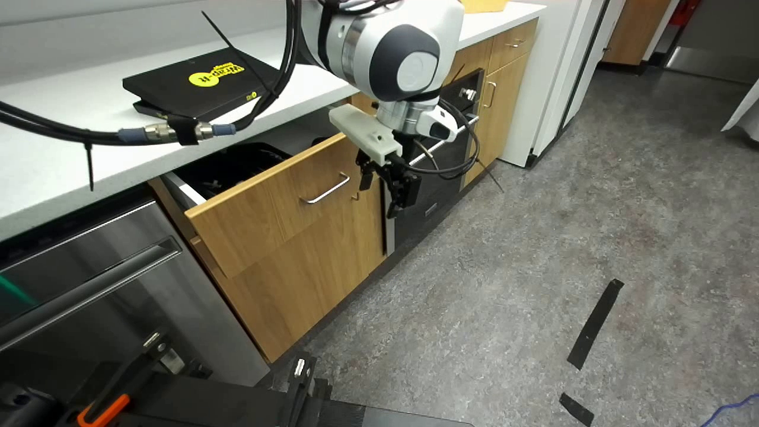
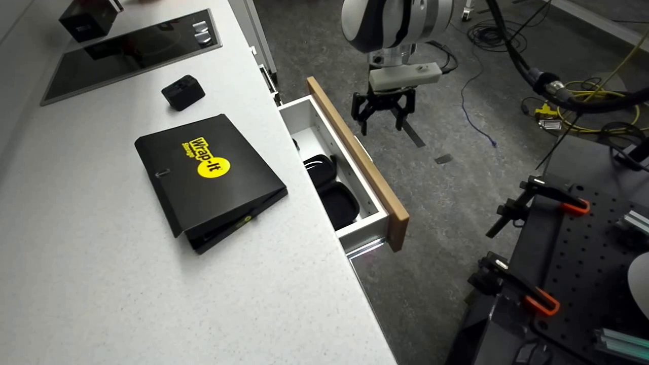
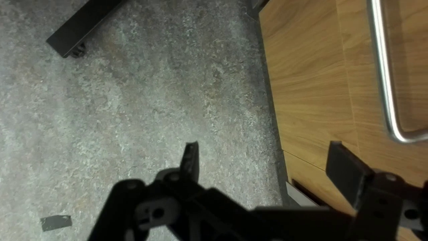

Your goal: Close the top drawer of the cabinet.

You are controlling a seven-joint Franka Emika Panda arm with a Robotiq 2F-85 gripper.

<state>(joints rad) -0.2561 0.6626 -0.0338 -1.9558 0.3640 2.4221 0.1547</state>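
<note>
Jaws hang wide apart, pointing down, with nothing in them. The top drawer sticks out from the cabinet. Its long wood front runs the same way as the cabinet and stands between it and the jaws. In the wrist view, the silver handle is up and to the right of the jaws. Next, I think, the jaws should push that front straight in.

A small black block sits between a black Wrap-It box and a dark cooktop.
</note>
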